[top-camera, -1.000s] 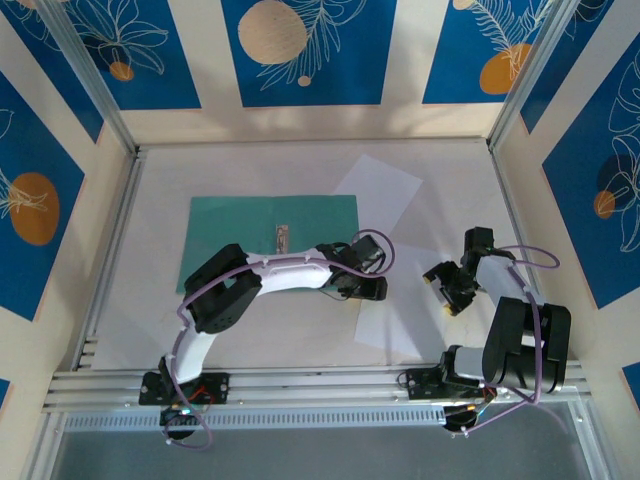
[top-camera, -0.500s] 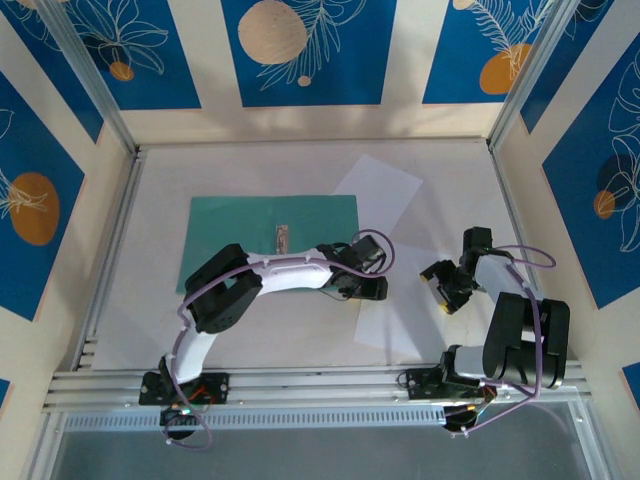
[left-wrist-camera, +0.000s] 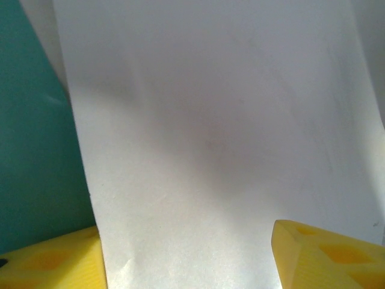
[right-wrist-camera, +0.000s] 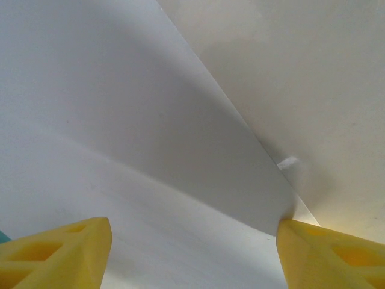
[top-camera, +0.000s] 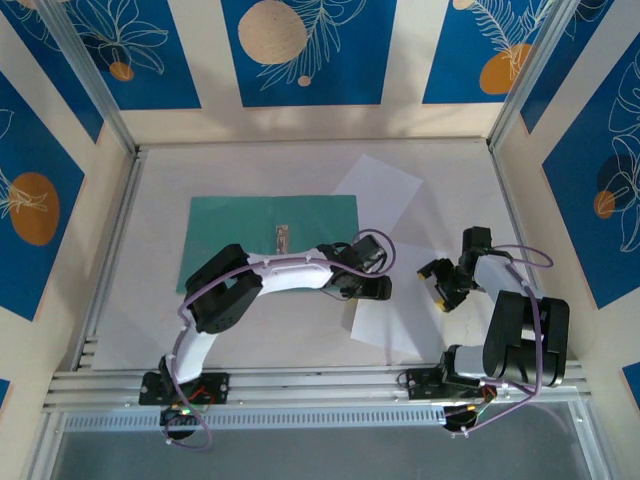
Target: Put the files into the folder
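Files, two: far file (top-camera: pixel 380 188) at the single folder's (top-camera: pixel 265 240) far right corner, near file (top-camera: pixel 400 322) nearer the bases. With its arm stretched rightward the left gripper (left-wrist-camera: pixel 186 247) hovers with jaws spread and empty, as does the right gripper (right-wrist-camera: pixel 194 238) on its folded arm.

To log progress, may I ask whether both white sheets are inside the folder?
No, the far sheet and near sheet lie outside, right of the folder.

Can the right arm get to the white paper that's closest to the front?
Probably yes. The right gripper hangs open close to the near sheet's right side, with nothing between them. The left gripper is at that sheet's other end, right over it.
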